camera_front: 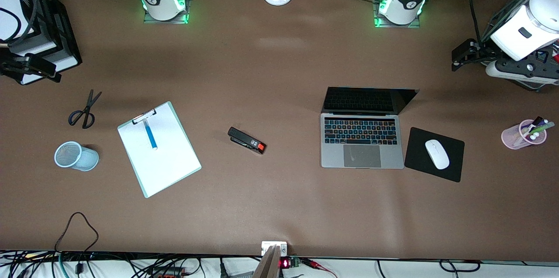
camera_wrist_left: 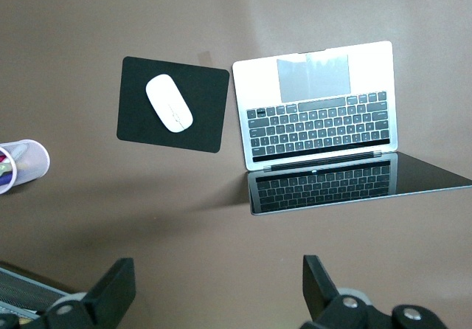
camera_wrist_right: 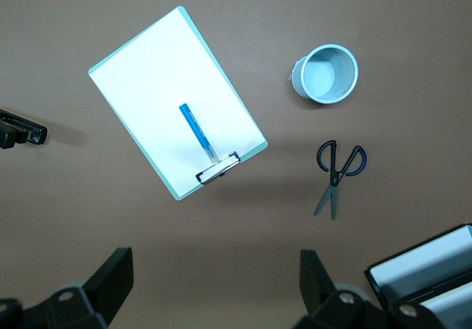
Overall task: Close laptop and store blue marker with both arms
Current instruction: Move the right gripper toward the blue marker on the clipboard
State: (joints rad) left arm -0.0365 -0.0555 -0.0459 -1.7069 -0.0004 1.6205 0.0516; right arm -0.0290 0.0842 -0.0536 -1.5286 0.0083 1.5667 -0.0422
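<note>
The laptop (camera_front: 361,138) sits open on the surface toward the left arm's end, just beside a black mouse pad (camera_front: 452,147) carrying a white mouse (camera_front: 437,154). Its dark screen leans back toward the arm bases. The blue marker (camera_front: 150,134) lies on a clipboard (camera_front: 168,169) toward the right arm's end, with a pale blue mesh cup (camera_front: 75,156) standing upright nearby — likely where the marker should go.

The left hand (camera_wrist_left: 214,285) hangs released above the bare surface near the laptop's screen. The right hand (camera_wrist_right: 214,285) hangs released too, above the surface near the clipboard's clip end.

Risks, as I judge them: pushing the lid off-centre could slide the laptop into the mouse pad. The marker is thin and flat on smooth paper — fingertips may roll it away or drag the clipboard. The cup could also tip over when the marker goes in.
</note>
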